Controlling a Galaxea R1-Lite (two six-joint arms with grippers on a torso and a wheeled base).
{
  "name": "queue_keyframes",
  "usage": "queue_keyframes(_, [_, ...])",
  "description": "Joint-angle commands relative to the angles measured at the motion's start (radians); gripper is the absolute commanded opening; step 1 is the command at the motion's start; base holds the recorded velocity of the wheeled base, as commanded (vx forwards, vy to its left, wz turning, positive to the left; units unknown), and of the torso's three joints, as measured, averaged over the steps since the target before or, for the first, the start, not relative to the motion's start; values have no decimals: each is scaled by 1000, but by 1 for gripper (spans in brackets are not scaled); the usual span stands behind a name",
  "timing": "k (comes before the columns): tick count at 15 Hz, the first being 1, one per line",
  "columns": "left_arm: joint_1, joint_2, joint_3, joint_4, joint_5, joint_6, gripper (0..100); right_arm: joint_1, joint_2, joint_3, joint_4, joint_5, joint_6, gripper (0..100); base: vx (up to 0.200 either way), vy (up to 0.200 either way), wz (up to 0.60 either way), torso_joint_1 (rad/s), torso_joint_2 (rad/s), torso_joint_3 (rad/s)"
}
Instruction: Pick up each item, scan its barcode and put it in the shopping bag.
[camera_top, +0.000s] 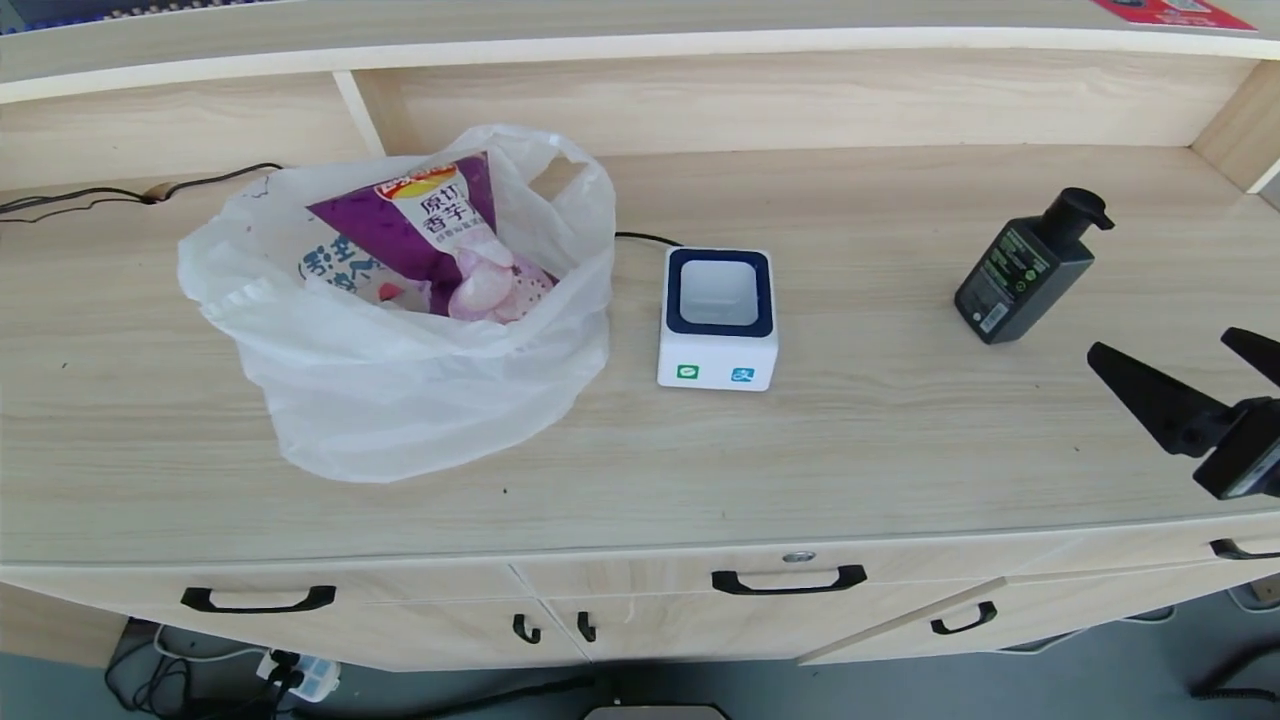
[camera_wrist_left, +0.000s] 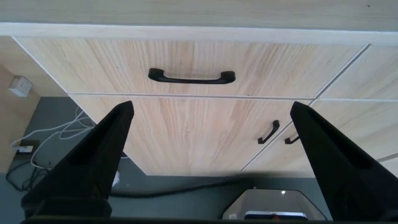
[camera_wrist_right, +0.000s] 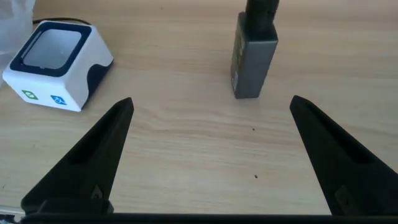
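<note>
The right gripper (camera_top: 1162, 343) hangs over the right end of the wooden counter (camera_top: 900, 430), its two black fingers spread wide with nothing between them. Just ahead of it, farther back on the counter and a little toward the robot's left, stands the dark pump bottle (camera_top: 1020, 275). It looks to be the one item not yet bagged. In the right wrist view the bottle sits to the right of the middle of the gap between the fingers, well clear of both tips, with bare counter between it and the gripper.

The bottle is upright on its base, so its long axis runs vertically, with the pump head on top. Its body is flat-sided and rectangular, and a labelled face is turned partly toward the gripper. The fingers open horizontally, across the bottle's width, so a straight advance would probably bring them to either side of the body below the pump.

Farther toward the robot's left, the white barcode scanner (camera_top: 718, 320) sits with its dark-rimmed window facing up, well apart from the bottle. Beyond it lies the white plastic shopping bag (camera_top: 400, 400), mouth open, with a purple chips packet (camera_top: 420, 225) inside.

The left gripper (camera_wrist_left: 211, 106) is also wide open and empty. It is low down in front of the counter, facing a drawer with a black handle (camera_wrist_left: 191, 77), far from the bottle. The right arm is plainly the nearer one, and the pick most likely falls to it.
</note>
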Motion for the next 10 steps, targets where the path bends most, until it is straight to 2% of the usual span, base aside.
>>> queue_keyframes(1, [-2,2,0,0,0,-2,100,-40,142,-23,-99,1,10,100,0,0,0,0,0,0])
queue_keyframes(2, [-2,2,0,0,0,-2,100,-54,187,-14,-154,4,10,100,0,0,0,0,0,0])
queue_keyframes(4, [-2,2,0,0,0,-2,100,-108,400,9,-473,105,-14,100,0,0,0,0,0,0])
queue_keyframes(5, [-2,2,0,0,0,-2,100,-113,441,-3,-541,131,-34,100,0,0,0,0,0,0])
queue_keyframes(10, [-2,2,0,0,0,-2,100,-116,481,-33,-545,136,-28,100,0,0,0,0,0,0])
